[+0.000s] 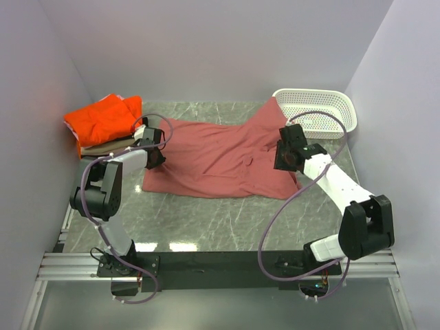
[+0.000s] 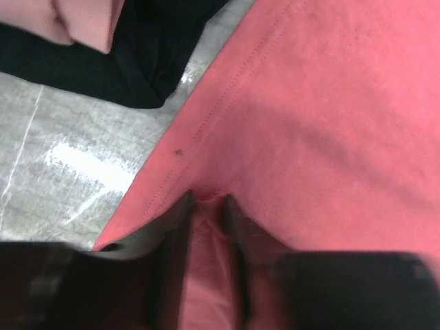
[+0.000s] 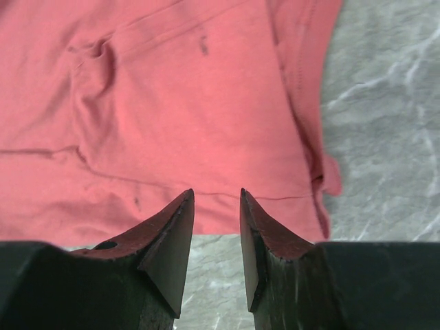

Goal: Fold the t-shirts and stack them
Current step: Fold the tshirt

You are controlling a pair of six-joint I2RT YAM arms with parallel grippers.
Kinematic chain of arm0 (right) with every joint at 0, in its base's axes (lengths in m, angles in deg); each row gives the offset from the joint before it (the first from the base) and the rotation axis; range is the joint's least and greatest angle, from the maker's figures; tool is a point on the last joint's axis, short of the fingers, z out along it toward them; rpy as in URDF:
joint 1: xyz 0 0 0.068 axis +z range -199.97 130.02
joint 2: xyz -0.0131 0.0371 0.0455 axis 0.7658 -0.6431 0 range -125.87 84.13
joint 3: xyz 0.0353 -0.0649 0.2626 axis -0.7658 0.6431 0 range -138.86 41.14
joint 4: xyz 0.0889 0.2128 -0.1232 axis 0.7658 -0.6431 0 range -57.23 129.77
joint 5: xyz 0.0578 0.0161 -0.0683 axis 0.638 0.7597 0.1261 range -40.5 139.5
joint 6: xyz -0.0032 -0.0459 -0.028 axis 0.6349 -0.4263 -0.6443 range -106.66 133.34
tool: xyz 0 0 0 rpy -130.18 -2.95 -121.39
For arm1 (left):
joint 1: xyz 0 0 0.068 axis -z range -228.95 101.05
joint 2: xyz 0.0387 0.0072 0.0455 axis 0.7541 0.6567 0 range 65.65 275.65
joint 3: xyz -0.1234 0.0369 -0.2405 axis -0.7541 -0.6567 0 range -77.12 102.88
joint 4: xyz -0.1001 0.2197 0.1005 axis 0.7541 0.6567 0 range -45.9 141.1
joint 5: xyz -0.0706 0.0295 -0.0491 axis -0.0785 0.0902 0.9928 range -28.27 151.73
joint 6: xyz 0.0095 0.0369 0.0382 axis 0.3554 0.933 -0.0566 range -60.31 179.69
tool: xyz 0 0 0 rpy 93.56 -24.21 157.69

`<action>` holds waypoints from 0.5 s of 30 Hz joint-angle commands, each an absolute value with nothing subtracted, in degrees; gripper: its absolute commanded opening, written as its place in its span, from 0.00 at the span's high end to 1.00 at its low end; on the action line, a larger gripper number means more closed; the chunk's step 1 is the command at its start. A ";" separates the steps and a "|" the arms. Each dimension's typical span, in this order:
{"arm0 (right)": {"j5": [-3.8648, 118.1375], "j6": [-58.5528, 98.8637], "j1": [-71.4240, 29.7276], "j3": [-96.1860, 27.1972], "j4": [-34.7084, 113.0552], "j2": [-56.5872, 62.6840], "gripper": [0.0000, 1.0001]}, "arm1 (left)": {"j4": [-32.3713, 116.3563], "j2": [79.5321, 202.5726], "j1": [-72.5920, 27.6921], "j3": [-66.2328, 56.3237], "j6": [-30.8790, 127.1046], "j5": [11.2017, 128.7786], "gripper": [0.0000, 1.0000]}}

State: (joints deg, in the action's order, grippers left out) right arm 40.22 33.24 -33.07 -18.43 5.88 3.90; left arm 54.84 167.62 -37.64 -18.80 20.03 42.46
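A salmon t-shirt (image 1: 220, 155) lies spread across the middle of the marbled counter (image 1: 206, 220), one corner reaching toward a white basket (image 1: 323, 110) at the far right. The left tool (image 2: 206, 199) is clenched on a pinch of cloth at the shirt's left edge. The right tool (image 3: 216, 199) is released, fingers parted over the right edge. Far left, a folded orange t-shirt (image 1: 103, 118) tops a beige t-shirt (image 1: 106, 146) and a black t-shirt (image 2: 103, 62).
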 commanded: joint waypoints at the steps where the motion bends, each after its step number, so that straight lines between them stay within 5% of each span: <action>1: 38.77 33.82 -35.29 -18.71 7.33 3.36 0.60 | 53.94 168.56 -37.96 -16.57 20.75 44.06 0.73; 3: 39.30 33.91 -36.35 -19.15 7.77 1.34 0.60 | 54.03 168.83 -37.96 -16.22 21.19 44.50 0.80; 4: 39.39 34.08 -37.22 -19.41 7.78 0.55 0.60 | 54.38 168.74 -38.05 -16.04 21.37 44.24 0.97; 5: 39.39 34.17 -37.75 -19.76 7.86 -1.37 0.60 | 54.81 168.57 -38.14 -15.87 21.20 43.63 0.99; 15: 38.77 34.35 -41.54 -18.89 8.48 -10.97 0.60 | 56.49 164.70 -39.63 -16.48 22.51 43.97 0.99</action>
State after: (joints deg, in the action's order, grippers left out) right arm 39.85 33.68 -40.35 -19.00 6.60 -11.20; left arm 55.98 167.73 -39.08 -17.64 21.17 43.90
